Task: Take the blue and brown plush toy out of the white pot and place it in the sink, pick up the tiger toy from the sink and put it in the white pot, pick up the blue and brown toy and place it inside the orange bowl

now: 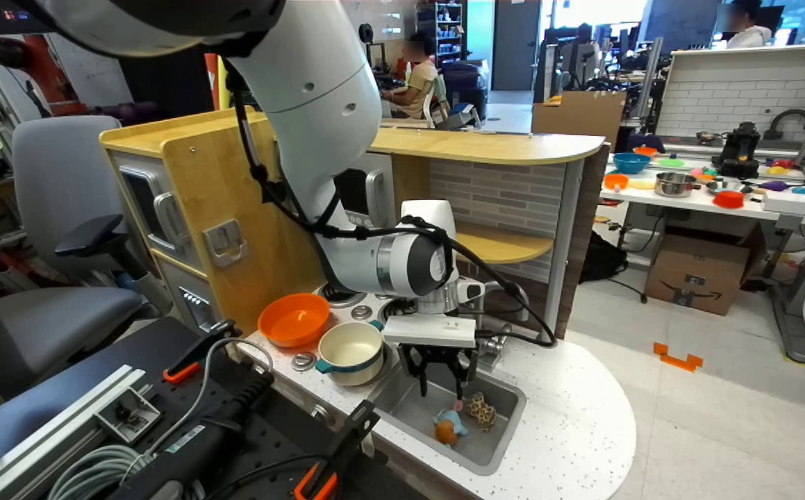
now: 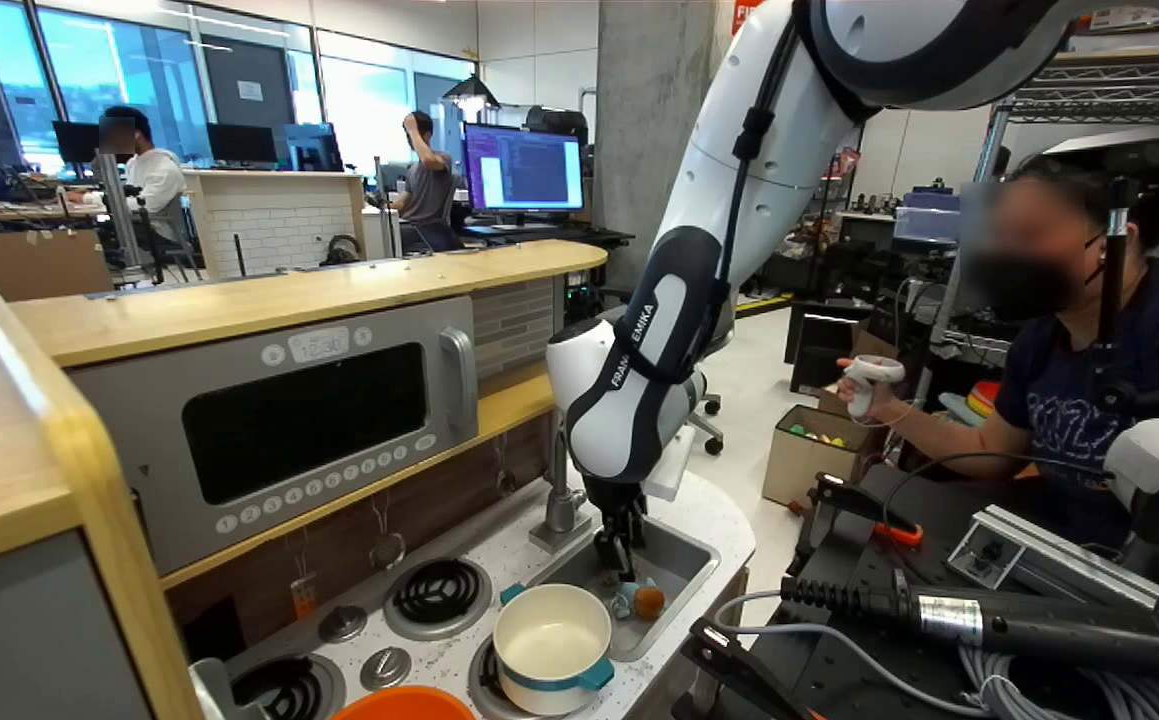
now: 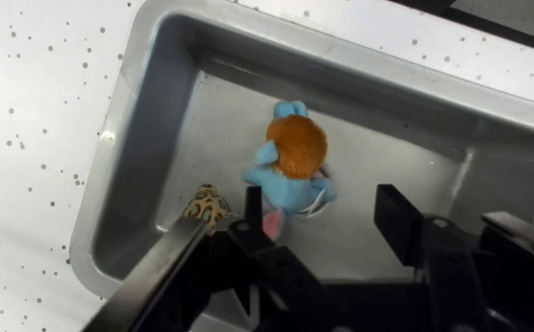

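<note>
The gripper [image 1: 441, 393] hangs over the sink [image 3: 372, 147], its jaws spread, with a gap between the fingertips. The blue and brown toy [image 3: 299, 150] lies on the sink floor, towards the straight front edge of the bench [image 1: 576, 410]. Near it, towards the rounded end, lies the tiger toy [image 3: 206, 207], partly hidden by the gripper in the wrist view; whether the two touch I cannot tell. The white pot [image 2: 552, 635] stands upright between the sink and the orange bowl [image 1: 294, 317], which sits near the front corner beside the wooden cupboard [image 1: 263, 271].
</note>
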